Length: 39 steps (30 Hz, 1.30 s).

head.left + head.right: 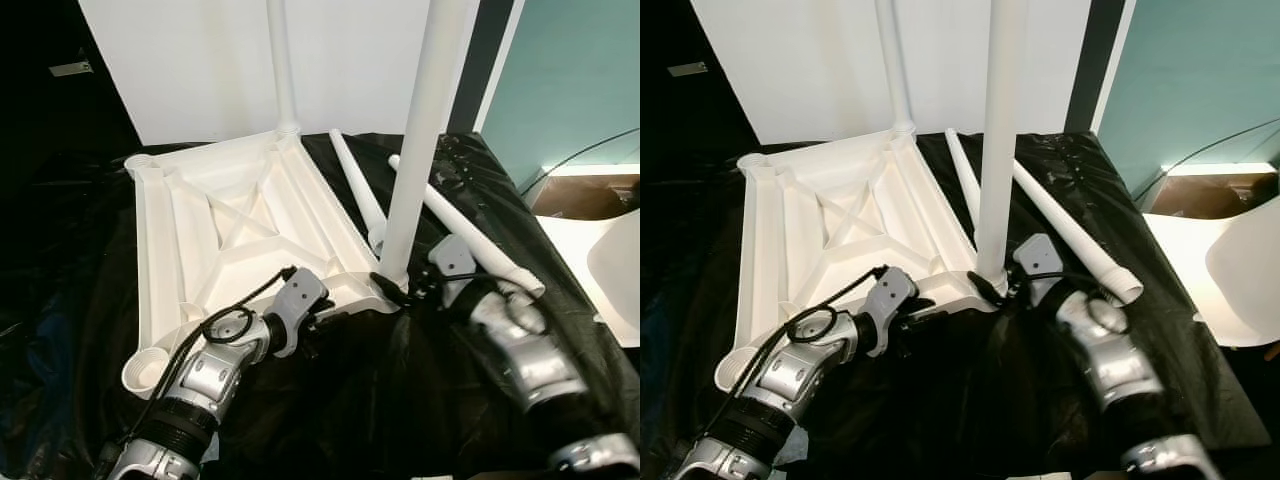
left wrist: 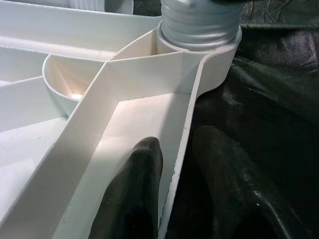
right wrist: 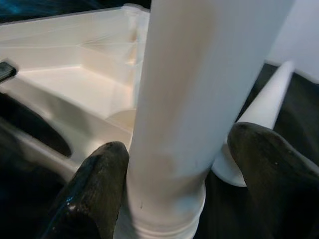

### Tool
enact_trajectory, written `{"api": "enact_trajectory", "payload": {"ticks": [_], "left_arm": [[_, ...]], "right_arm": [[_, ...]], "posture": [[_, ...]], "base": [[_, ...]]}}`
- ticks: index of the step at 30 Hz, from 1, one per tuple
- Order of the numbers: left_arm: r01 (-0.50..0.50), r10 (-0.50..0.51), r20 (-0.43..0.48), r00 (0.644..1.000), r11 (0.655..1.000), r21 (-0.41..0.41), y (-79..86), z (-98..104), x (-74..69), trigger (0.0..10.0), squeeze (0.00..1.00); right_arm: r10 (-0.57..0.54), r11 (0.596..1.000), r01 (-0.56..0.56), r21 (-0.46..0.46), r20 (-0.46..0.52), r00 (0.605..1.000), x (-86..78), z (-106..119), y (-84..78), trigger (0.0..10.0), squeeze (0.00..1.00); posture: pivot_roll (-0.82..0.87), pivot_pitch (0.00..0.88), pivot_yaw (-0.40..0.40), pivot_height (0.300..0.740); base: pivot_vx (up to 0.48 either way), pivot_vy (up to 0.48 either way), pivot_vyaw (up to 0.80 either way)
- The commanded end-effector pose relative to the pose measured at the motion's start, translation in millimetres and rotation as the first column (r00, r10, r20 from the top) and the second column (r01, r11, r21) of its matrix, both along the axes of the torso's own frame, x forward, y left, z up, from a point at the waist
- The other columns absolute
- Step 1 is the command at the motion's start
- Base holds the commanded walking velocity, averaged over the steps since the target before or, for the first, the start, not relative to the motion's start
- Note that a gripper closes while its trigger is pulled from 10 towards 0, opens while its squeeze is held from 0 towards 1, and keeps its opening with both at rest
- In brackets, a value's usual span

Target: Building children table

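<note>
A white children's tabletop (image 1: 220,225) lies upside down on a desk draped in black sheeting (image 1: 400,400), ribs facing up. One white leg (image 1: 283,70) stands in its far corner socket. A second leg (image 1: 420,140) stands upright in the near corner socket, with the right hand (image 3: 179,199) pinching its base. The left hand's open fingers straddle the tabletop's near edge wall beside that socket. Two loose legs (image 1: 470,235) lie on the sheeting toward the desk's right edge.

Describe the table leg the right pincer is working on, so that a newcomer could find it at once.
Start at the upturned white tabletop on the black sheet. At its near corner a white leg stands upright in a socket, between the right pincer fingers. Two legs lie flat; the far one stands untouched.
</note>
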<state>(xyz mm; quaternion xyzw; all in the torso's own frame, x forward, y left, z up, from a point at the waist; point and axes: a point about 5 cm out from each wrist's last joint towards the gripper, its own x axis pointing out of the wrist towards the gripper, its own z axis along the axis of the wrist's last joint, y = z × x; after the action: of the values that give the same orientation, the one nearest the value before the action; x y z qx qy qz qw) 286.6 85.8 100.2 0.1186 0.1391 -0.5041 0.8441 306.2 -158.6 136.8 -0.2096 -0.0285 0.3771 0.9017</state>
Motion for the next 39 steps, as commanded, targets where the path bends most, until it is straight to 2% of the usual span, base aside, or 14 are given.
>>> {"api": "enact_trajectory", "payload": {"ticks": [1,4,5,15,17,19,26,32,33,34,35,36,37,39], "left_arm": [[0.011,-0.007,-0.059,0.998,0.998,0.054,9.9,-14,-5.1,10.0,0.00],[0.004,-0.001,-0.059,0.998,0.999,0.054,9.8,-15,-4.4,10.0,0.00],[0.008,-0.004,-0.061,0.998,0.999,0.052,8.5,-15,-5.3,10.0,0.00],[0.009,-0.005,-0.068,0.998,0.998,0.060,11.6,-18,-9.1,10.0,0.00],[0.009,-0.005,-0.068,0.998,0.998,0.063,12.4,-17,-9.2,10.0,0.00],[0.009,-0.005,-0.069,0.998,0.998,0.065,13.2,-17,-9.5,10.0,0.00],[0.011,-0.006,-0.072,0.997,0.998,0.068,12.4,-18,-11.2,10.0,0.00],[0.011,-0.005,-0.078,0.997,0.998,0.066,11.8,-20,-13.5,10.0,0.00],[0.016,-0.011,-0.079,0.997,0.998,0.066,11.4,-20,-14.0,10.0,0.00],[0.016,-0.011,-0.079,0.997,0.998,0.066,11.4,-20,-14.0,10.0,0.00],[0.016,-0.011,-0.077,0.997,0.998,0.065,11.4,-19,-12.8,10.0,0.00],[0.014,-0.009,-0.076,0.997,0.998,0.066,11.5,-18,-12.0,10.0,0.00],[0.011,-0.006,-0.075,0.997,0.998,0.066,11.8,-18,-10.9,10.0,0.00],[0.009,-0.004,-0.073,0.997,0.998,0.066,11.6,-18,-9.8,10.0,0.00]], "right_arm": [[-0.025,0.999,0.022,-0.046,-0.084,0.996,2.4,-8,-19.0,10.0,0.00],[-0.009,0.999,0.005,-0.047,-0.086,0.996,6.5,-5,-17.7,10.0,0.00],[-0.005,0.999,0.002,-0.036,-0.098,0.995,8.3,-5,-17.3,0.0,0.00],[0.012,1.000,-0.008,0.022,-0.183,0.983,3.4,-15,-17.5,0.0,0.00],[-0.085,0.994,0.093,0.050,-0.133,0.987,4.4,-15,-17.3,0.0,0.00],[-0.290,0.946,0.295,0.135,-0.059,0.955,2.2,-15,-18.4,0.0,0.00],[-0.427,0.877,0.430,0.215,-0.062,0.902,-18.7,-28,-6.5,0.0,0.00],[-0.566,0.798,0.549,0.248,-0.006,0.825,-17.8,-20,-4.1,0.0,0.00],[-0.544,0.816,0.530,0.232,-0.004,0.839,-18.0,-21,-2.5,4.5,0.00],[-0.544,0.816,0.530,0.232,-0.004,0.839,-18.0,-21,-2.5,4.5,0.00],[-0.492,0.849,0.482,0.218,-0.011,0.871,-17.2,-22,-1.4,10.0,0.00],[-0.472,0.859,0.464,0.217,-0.018,0.882,-16.4,-22,-1.4,10.0,0.00],[-0.439,0.873,0.435,0.219,-0.033,0.898,-14.3,-21,-1.7,10.0,1.00],[-0.393,0.893,0.394,0.218,-0.049,0.918,-11.3,-19,-1.5,10.0,1.00]], "posture": [[-0.01,0.000,0.016,0.740],[-0.01,0.000,0.018,0.740],[0.00,0.000,0.017,0.740],[0.00,0.000,0.024,0.740],[0.01,0.000,0.024,0.740],[0.01,0.000,0.020,0.740],[0.02,0.000,0.011,0.740],[0.01,0.000,0.015,0.740],[0.01,0.000,0.015,0.740],[0.01,0.000,0.015,0.740],[0.01,0.000,0.017,0.740],[0.01,0.000,0.017,0.740],[0.01,0.000,0.019,0.740],[0.00,0.000,0.020,0.740]], "base": [[0.000,0.000,0.00],[0.000,0.000,0.00],[0.000,0.000,0.00],[0.000,0.000,0.00],[0.000,0.000,0.00],[0.000,0.000,0.00],[0.000,0.000,0.00],[0.000,0.000,0.00],[0.000,0.000,0.00],[0.000,0.000,0.00],[0.000,0.000,0.00],[0.000,0.000,0.00],[0.000,0.000,0.00],[0.000,0.000,0.00]]}}
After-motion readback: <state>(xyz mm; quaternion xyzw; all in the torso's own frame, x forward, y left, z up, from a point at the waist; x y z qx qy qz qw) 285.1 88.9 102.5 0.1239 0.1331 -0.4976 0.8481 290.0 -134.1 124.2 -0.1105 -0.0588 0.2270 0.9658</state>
